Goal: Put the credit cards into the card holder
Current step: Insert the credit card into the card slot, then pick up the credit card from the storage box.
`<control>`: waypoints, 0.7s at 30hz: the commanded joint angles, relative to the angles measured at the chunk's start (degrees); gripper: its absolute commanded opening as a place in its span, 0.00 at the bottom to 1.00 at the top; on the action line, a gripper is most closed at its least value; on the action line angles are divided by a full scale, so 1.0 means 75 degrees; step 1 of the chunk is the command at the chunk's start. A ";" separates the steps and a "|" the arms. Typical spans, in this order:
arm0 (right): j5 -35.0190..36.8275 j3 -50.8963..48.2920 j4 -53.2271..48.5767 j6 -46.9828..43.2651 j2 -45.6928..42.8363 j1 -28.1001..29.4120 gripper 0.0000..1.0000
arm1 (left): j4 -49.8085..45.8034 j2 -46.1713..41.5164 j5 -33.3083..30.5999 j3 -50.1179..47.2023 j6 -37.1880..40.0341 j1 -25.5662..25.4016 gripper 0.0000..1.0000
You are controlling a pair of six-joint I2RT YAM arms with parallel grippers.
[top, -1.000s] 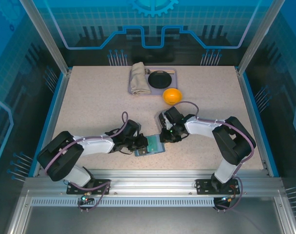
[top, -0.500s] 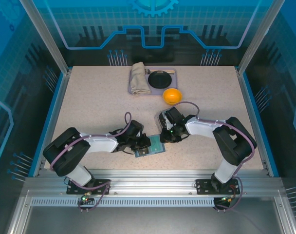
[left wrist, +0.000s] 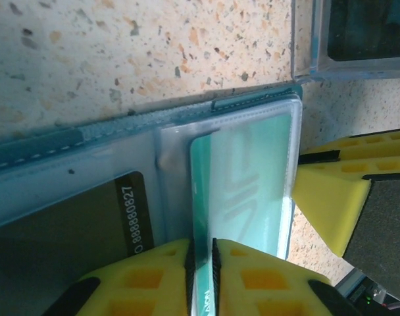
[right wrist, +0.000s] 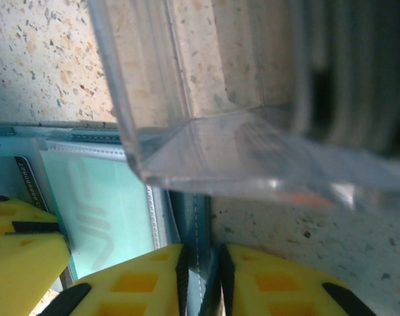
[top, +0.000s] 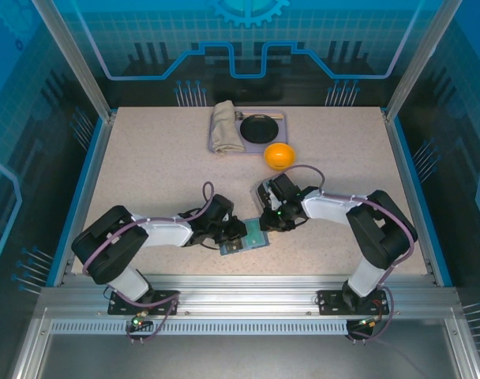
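From above, the open card holder (top: 238, 245) lay near the desk's (top: 145, 166) front edge, between the left hand (top: 234, 230) and the right hand (top: 267, 222).

At the left wrist, that hand was opening over the green credit card (left wrist: 246, 191), which sat almost fully inside a clear pocket with its long axis pointing away from the pads. Pushing it straight home seemed next.

At the right wrist, that hand was clamped on the card holder's stitched edge, beside the clear case (right wrist: 206, 99).
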 commanded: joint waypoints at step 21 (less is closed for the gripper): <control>0.2077 0.2694 -0.2848 -0.2560 -0.0896 -0.1840 0.63 | -0.2586 0.0098 -0.0108 0.2866 0.0713 0.0969 0.62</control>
